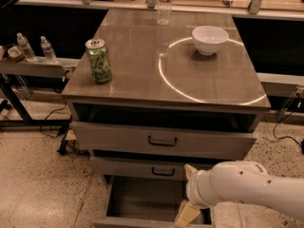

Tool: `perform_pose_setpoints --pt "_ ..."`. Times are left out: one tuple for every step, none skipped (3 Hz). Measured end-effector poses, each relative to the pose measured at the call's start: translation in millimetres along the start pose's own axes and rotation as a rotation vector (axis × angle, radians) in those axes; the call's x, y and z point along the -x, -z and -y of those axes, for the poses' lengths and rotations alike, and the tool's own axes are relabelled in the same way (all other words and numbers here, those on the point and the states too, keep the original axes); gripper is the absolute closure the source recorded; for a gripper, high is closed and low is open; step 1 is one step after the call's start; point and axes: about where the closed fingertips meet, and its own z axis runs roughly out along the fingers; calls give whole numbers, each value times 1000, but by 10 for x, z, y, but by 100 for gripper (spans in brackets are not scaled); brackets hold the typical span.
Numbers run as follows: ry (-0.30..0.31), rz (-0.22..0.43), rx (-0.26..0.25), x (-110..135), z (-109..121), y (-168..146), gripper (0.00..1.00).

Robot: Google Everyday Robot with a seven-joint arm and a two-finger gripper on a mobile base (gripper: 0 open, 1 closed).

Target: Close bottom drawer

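The bottom drawer [142,201] is pulled out at the foot of the grey cabinet, below the middle drawer [137,167] and the top drawer [161,139]. Its inside is bare and dark; its front panel runs along the lower edge of the view. My white arm [247,186] comes in from the right. My gripper [187,215] hangs at the drawer's right front corner, with a tan finger [186,214] showing over the front rim.
On the cabinet top stand a green can [99,60], a white bowl [210,39] and a clear bottle [164,4]. Two small bottles [35,46] stand on a shelf at the left. Cables lie on the speckled floor [38,184].
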Motion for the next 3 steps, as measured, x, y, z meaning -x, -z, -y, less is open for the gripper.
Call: perform_pose_setpoints --pt "14 -98 -8 -513 -187 -356 0" --pt "42 -150 13 -949 -272 -760 0" --pt "77 -144 -16 -922 115 -1263 0"
